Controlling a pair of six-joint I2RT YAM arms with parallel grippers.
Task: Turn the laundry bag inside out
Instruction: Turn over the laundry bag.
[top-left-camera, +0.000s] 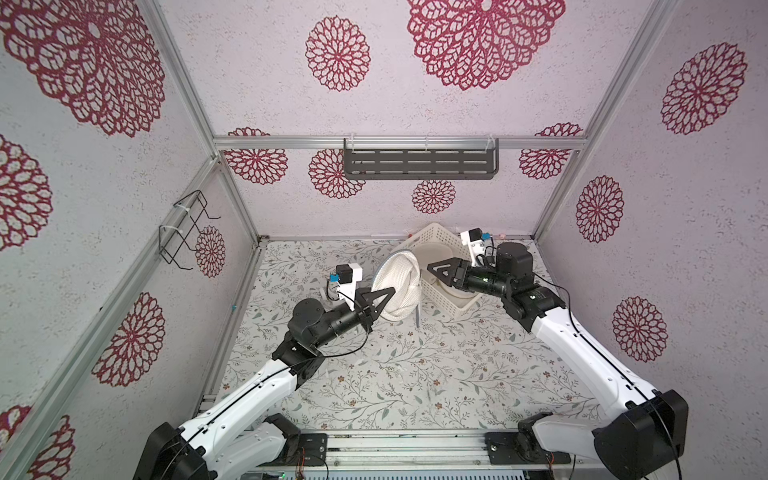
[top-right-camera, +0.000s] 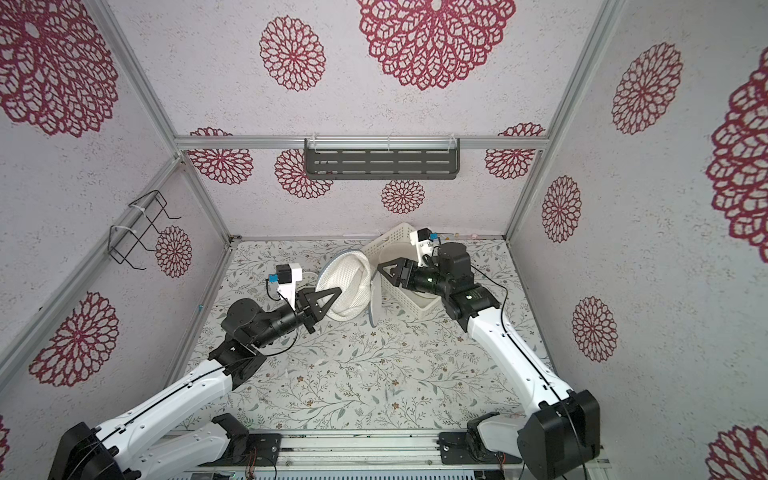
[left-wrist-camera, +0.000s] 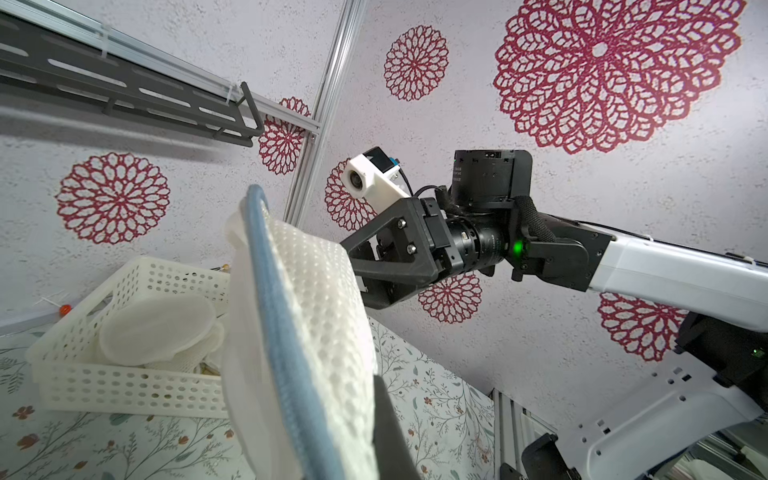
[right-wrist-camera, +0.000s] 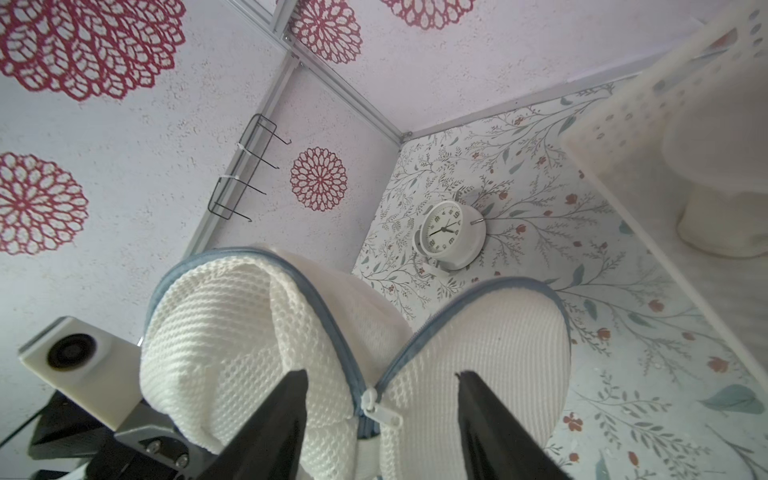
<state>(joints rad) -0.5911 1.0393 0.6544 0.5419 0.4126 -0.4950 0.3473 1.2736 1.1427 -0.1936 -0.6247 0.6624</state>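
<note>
Laundry bag (top-left-camera: 401, 291), white mesh with a blue zip edge, is held up over the table between the two arms, just beside the white basket (top-left-camera: 434, 227). Its unzipped mouth gapes toward the right gripper (top-left-camera: 430, 267), the nearer one to the opening. In the right wrist view the zip pull (right-wrist-camera: 380, 409) sits between that gripper's fingers (right-wrist-camera: 286, 415), which are spread apart and pinch nothing. The left gripper (top-left-camera: 390, 291) has its fingers pressed together on the mesh at the bag's opposite side, bearing it. A pinch on the zip edge by the right gripper looks the likely next move.
</note>
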